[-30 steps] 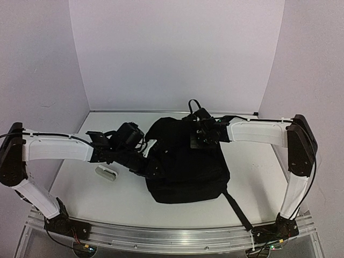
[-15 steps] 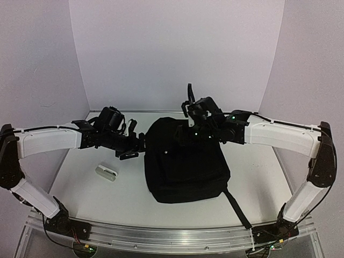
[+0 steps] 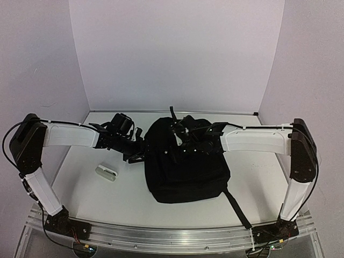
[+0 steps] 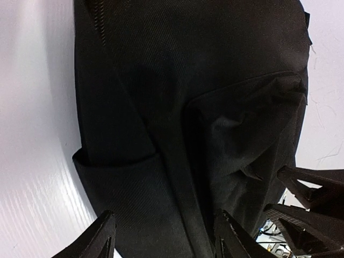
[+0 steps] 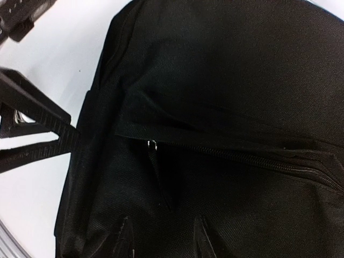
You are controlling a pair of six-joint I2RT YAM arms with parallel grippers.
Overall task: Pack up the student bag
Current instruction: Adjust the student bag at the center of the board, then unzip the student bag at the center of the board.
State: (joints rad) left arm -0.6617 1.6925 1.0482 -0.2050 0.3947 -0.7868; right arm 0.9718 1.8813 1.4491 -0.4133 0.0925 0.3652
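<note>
The left arm [image 3: 70,135] stretches inward with its elbow raised and forearm nearly level; the right arm [image 3: 252,141] mirrors it from the other side. Both wrists tip downward, facing each other. The left gripper [image 4: 164,242] has its jaws parted (the wider gap of the two), and the right gripper [image 5: 163,239] holds its fingers slightly apart.

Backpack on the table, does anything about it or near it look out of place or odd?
Two things. One strap of the backpack trails loose toward the near edge of the table. A small white item lies alone left of the bag, outside it. The fabric looks undamaged.
</note>
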